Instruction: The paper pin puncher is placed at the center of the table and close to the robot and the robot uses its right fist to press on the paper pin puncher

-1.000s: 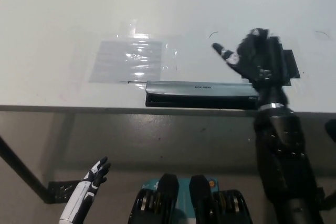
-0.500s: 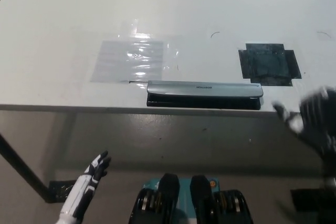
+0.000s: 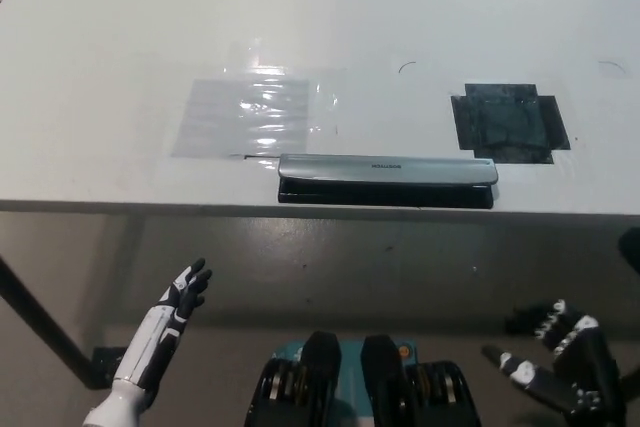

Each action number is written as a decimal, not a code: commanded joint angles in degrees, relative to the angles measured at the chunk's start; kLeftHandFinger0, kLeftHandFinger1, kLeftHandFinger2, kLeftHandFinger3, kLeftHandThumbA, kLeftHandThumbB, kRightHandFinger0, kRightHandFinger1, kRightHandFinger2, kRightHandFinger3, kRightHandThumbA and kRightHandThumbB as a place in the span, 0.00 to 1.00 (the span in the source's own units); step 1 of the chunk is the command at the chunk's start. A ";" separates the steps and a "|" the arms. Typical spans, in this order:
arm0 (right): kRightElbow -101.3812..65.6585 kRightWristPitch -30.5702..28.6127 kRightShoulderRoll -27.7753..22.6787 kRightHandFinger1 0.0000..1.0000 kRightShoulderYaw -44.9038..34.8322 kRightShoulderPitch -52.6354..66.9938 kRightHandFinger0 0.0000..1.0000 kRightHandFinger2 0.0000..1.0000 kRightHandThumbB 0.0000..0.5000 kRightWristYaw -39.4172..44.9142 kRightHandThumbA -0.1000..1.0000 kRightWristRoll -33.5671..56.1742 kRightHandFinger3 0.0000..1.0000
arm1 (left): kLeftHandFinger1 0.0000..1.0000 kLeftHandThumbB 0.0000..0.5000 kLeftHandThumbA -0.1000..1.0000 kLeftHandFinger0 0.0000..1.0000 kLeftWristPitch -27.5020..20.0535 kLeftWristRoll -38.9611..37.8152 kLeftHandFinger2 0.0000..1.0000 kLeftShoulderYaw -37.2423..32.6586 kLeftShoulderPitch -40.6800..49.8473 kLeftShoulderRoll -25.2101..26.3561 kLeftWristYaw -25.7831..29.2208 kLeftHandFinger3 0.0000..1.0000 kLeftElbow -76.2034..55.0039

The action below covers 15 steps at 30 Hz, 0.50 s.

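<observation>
Head view, looking steeply down. We see the paper pin puncher (image 3: pixel 387 179) lying lengthwise along the near edge of the table (image 3: pixel 120 27), roughly at the middle of that edge — a long bar with a silver top lever over a black base. We judge it stiff and fairly heavy for its size, metal-topped and smooth, so a fist could slide on it; it needs no grasp, and we would press straight down near the middle of the lever, where the base should stay flat. A small dark line of print sits at the centre of the lever, too small for us to read. A clear plastic sheet (image 3: pixel 247 113) lies just behind the puncher's left end; a black taped patch (image 3: pixel 510 123) lies toward the right edge. The right hand (image 3: pixel 558 365) hangs below the table's near edge at lower right, fingers spread, holding nothing — not a fist. The left hand (image 3: pixel 178 302) rests low at lower left, fingers extended and empty.
</observation>
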 commanded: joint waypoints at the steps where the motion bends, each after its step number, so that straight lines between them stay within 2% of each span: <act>1: 0.20 -3.23 0.00 1.00 1.13 -0.16 1.00 1.00 0.60 2.56 1.00 -1.09 1.00 | 1.00 0.68 1.00 1.00 -0.61 -0.21 1.00 0.18 -0.90 0.71 -0.77 1.00 -1.96; 3: 1.44 -3.92 -0.01 1.00 1.19 -0.61 1.00 1.00 0.64 2.57 1.00 -1.40 1.00 | 1.00 0.68 1.00 1.00 -1.14 -0.12 1.00 0.19 -1.01 0.73 -0.69 1.00 -1.57; 8: 3.93 -6.02 0.26 1.00 0.92 -1.51 1.00 1.00 0.65 2.10 1.00 -2.82 1.00 | 1.00 0.71 1.00 1.00 -1.25 -0.57 1.00 0.27 -1.19 0.89 -0.99 1.00 -1.29; 13: 5.47 -7.73 0.23 1.00 0.95 -1.81 1.00 1.00 0.61 2.11 1.00 -3.66 1.00 | 1.00 0.69 1.00 1.00 -1.58 -0.64 1.00 0.30 -1.14 0.72 -0.84 1.00 -1.01; 15: 5.69 -7.90 0.21 1.00 1.01 -1.89 1.00 1.00 0.57 2.21 1.00 -3.81 1.00 | 1.00 0.67 1.00 1.00 -1.92 -0.34 1.00 0.29 -1.17 0.80 -0.69 1.00 -0.66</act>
